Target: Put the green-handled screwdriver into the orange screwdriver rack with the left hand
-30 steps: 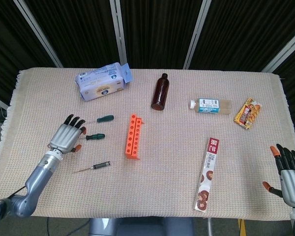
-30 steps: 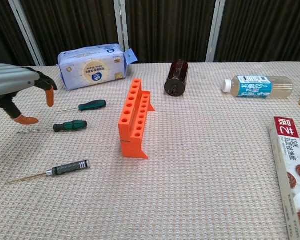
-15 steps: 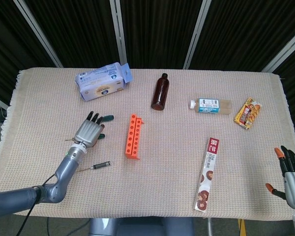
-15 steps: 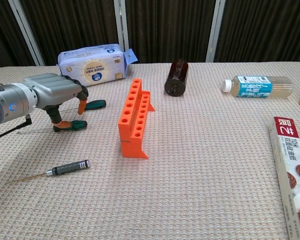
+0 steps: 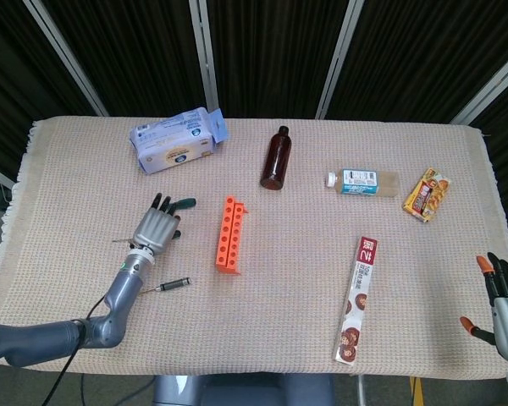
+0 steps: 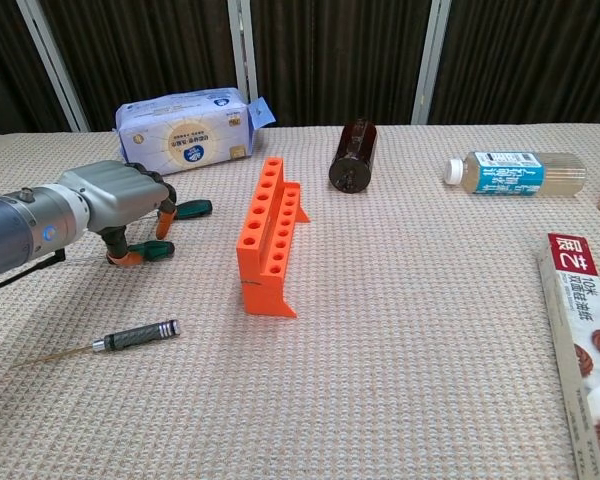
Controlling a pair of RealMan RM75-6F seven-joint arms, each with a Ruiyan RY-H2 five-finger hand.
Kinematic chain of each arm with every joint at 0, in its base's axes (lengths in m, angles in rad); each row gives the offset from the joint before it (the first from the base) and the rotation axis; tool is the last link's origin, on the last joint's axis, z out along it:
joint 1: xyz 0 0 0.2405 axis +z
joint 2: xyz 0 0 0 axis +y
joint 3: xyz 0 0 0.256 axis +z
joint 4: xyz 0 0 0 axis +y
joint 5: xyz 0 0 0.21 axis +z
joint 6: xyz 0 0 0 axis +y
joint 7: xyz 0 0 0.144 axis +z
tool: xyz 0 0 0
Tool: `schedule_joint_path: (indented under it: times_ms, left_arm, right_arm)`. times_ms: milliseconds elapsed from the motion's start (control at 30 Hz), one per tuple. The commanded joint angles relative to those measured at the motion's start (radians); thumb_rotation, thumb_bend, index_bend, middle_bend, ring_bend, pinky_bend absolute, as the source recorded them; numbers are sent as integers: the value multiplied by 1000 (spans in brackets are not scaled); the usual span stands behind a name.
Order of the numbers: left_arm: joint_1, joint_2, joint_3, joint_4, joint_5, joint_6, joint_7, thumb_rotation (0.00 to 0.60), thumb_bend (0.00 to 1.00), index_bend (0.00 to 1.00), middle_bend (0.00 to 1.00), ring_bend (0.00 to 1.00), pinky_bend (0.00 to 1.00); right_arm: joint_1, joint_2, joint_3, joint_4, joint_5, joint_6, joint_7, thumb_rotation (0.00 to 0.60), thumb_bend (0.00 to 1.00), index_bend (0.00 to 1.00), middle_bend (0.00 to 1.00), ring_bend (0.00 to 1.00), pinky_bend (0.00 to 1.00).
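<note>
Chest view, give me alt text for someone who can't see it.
The robot's left hand reaches down over two green-handled screwdrivers beside an orange screwdriver rack on a woven cloth. A black-handled screwdriver lies nearer the camera.

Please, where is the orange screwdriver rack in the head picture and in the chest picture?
Head view: the orange rack lies left of centre, just right of the left hand.
Chest view: the rack stands left of centre, right of the same hand.
Shared landmark: the brown bottle, beyond the rack and to its right.

Left robot hand (image 6: 120,205) lower, onto screwdriver (image 6: 158,249).
</note>
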Motion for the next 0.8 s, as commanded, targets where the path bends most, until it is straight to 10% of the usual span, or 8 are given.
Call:
schedule_joint_path:
  times_ms: [33, 800]
  left_arm:
    - [-3, -14, 3, 14, -3, 9, -7, 600, 320, 400, 97, 22, 0]
    - [37, -5, -18, 13, 140, 85, -217, 600, 505, 720, 214, 83, 0]
  right_arm:
    - [-2, 2, 0, -3, 1, 1, -2, 600, 0, 0, 0, 0, 8]
    - [-10, 1, 2, 4, -6, 7, 9, 600, 0, 0, 0, 0, 8]
